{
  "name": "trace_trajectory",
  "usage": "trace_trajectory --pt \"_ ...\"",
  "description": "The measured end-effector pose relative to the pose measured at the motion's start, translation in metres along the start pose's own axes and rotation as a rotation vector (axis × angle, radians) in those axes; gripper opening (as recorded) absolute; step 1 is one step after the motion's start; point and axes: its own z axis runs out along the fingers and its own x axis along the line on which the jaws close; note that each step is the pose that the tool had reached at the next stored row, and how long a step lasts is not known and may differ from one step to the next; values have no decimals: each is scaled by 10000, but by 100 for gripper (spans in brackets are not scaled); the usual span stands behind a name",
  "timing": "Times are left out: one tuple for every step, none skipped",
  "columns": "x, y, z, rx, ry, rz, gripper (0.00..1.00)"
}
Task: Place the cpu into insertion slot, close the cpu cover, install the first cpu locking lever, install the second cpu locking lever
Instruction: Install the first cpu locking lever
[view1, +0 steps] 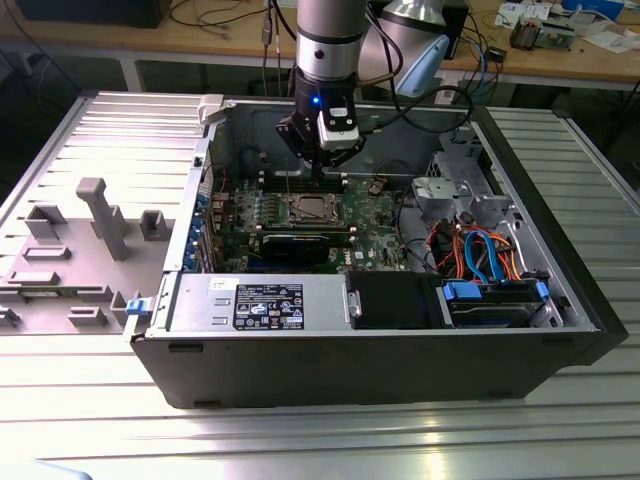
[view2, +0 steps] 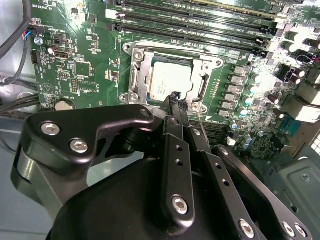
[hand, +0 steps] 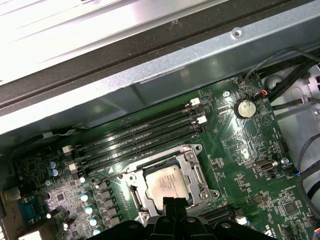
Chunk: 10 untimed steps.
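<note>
The small square silver-topped cpu (view2: 171, 80) lies seated in the pale-rimmed square insertion slot (view1: 308, 208), with the thin silver metal cpu cover (view2: 136, 77) lowered around it. In the exterior view the black gripper (view1: 318, 180), fingers pressed together, hangs at the slot's twelve o'clock edge. This looks like lever work: push low and steadily, clear of the chip.

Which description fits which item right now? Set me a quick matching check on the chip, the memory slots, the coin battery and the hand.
Items:
1. chip
2. memory slots
3. coin battery
4. hand

Descriptions:
A. round and silver, on the green board
B. poised at the metal cover's edge
C. long and black, in a row beside the cover
D. silver-topped, showing through the cover's window

Pairs: 1-D, 2-C, 3-A, 4-B
</note>
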Motion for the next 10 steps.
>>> trace_trajectory --pt "0 0 0 0 0 0 11" --pt "0 0 0 0 0 -1 11" --pt "0 0 0 0 0 -1 11" --pt "3 -1 0 -1 0 -19 11" --pt "10 -3 0 0 1 -120 11" --pt "10 -4 0 2 2 -385 11" --pt "11 -4 1 3 4 -635 11" --pt "11 -5 2 3 5 -923 11" --pt "21 -8 4 0 6 -1053 11" --pt "50 -18 6 0 6 -1093 11"
